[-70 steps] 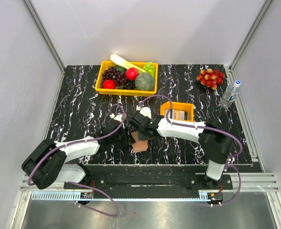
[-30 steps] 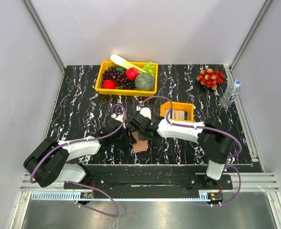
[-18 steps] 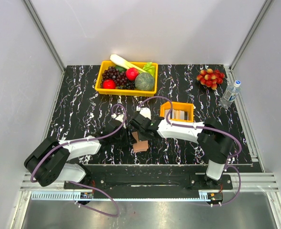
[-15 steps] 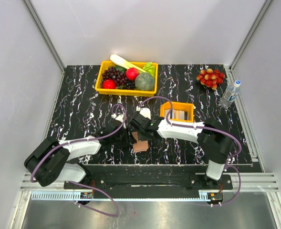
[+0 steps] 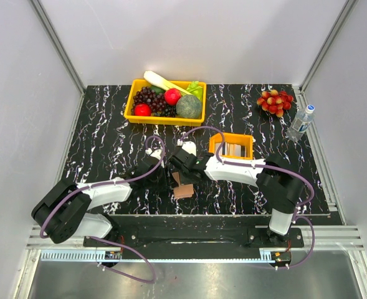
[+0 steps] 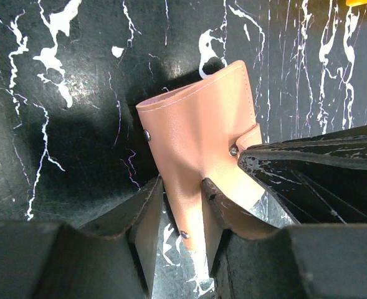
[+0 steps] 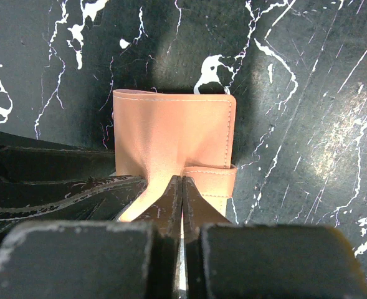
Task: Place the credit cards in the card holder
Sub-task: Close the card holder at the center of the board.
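The tan-pink card holder (image 5: 183,189) lies folded shut on the black marble table, between the two grippers. In the left wrist view my left gripper (image 6: 182,202) is part open over the holder's (image 6: 199,131) near edge, with one finger on each side. In the right wrist view my right gripper (image 7: 181,182) is shut, and its tips press on the holder (image 7: 164,128) at the left end of the snap tab (image 7: 211,177). I cannot tell whether it pinches the tab. The credit cards (image 5: 235,149) stand in the small orange tray, pale and upright.
The small orange tray (image 5: 232,137) stands just right of the right gripper. A yellow fruit bin (image 5: 133,106) sits at the back. A red fruit cluster (image 5: 275,101) and a water bottle (image 5: 300,123) are at the back right.
The right gripper has edged slightly left over the card holder. The left arm and the holder have hardly moved.
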